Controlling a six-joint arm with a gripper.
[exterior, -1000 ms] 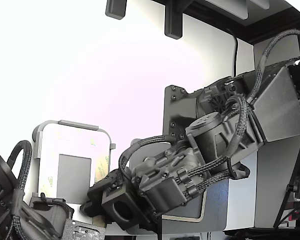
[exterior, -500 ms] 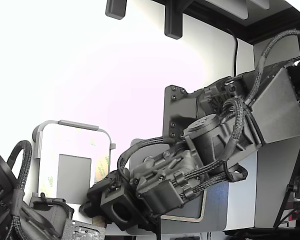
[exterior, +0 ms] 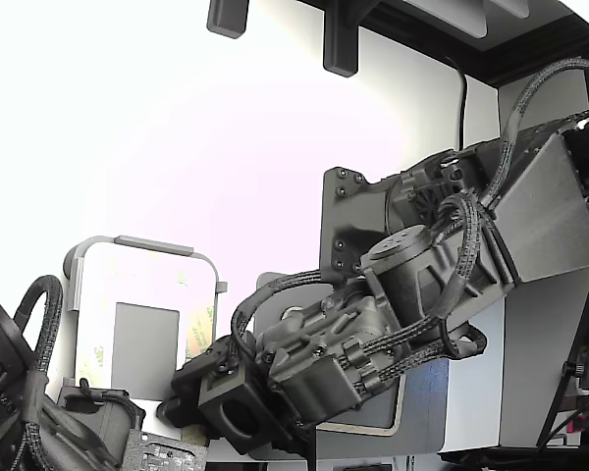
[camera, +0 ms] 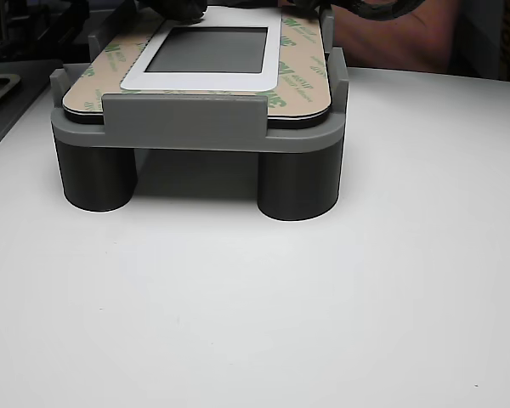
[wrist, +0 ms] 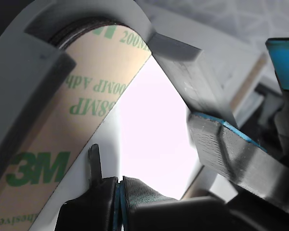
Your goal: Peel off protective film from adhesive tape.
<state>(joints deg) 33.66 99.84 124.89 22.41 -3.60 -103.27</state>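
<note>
The light panel (exterior: 142, 294) lies in a grey fixture (exterior: 88, 250) at the exterior view's lower left, with a small grey rectangle (exterior: 145, 348) in its middle. A tan frame with green marks (wrist: 82, 120) runs round the panel and also shows in the other view (camera: 302, 72). My gripper (exterior: 182, 392) is at the panel's lower right corner in the exterior view. In the wrist view my gripper (wrist: 119, 197) has its dark fingers pressed together on a thin blue line, just off the tan frame. I can make out the narrow pale-yellow protective film in the wrist view.
A second dark arm (exterior: 20, 392) with braided cables sits at the exterior view's lower left, beside the fixture. A grey block with a blue edge (wrist: 231, 149) is close to my fingers. The fixture (camera: 187, 123) stands on round legs on a white table (camera: 255, 297).
My arm's wrist and gripper have sunk slightly toward the exterior view's lower left. The panel and fixture have not moved.
</note>
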